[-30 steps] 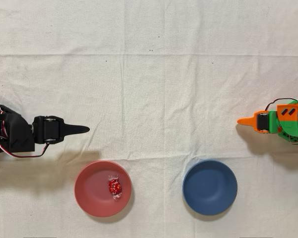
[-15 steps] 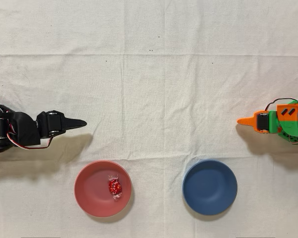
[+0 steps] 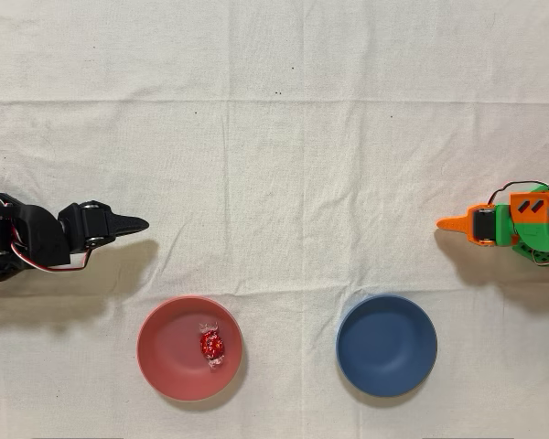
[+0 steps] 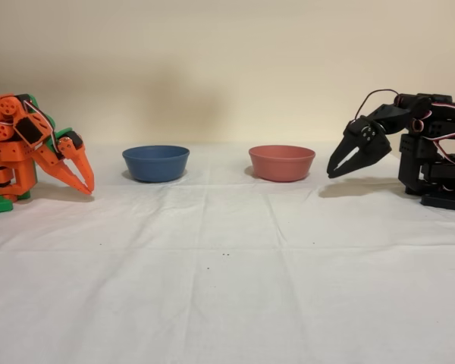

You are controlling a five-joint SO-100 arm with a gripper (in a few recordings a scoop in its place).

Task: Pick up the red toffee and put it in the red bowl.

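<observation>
The red toffee (image 3: 211, 345), shiny red foil with clear twisted ends, lies inside the red bowl (image 3: 160, 357), right of the bowl's centre in the overhead view. My black gripper (image 3: 143, 222) is shut and holds nothing. It hovers up and to the left of the bowl, well apart from it. In the fixed view the red bowl (image 4: 281, 164) stands just left of the gripper (image 4: 334, 173), whose tips point down toward the cloth. The bowl's wall hides the toffee there.
A dark blue bowl (image 3: 386, 345) stands to the right of the red one in the overhead view, and to its left, blue bowl (image 4: 155, 163), in the fixed view. The idle orange arm (image 3: 508, 224) rests at the right edge. A white creased cloth (image 3: 284, 165) covers the table.
The black arm has drawn back to the left and slightly up in the overhead view, away from the red bowl. The toffee and both bowls have stayed still.
</observation>
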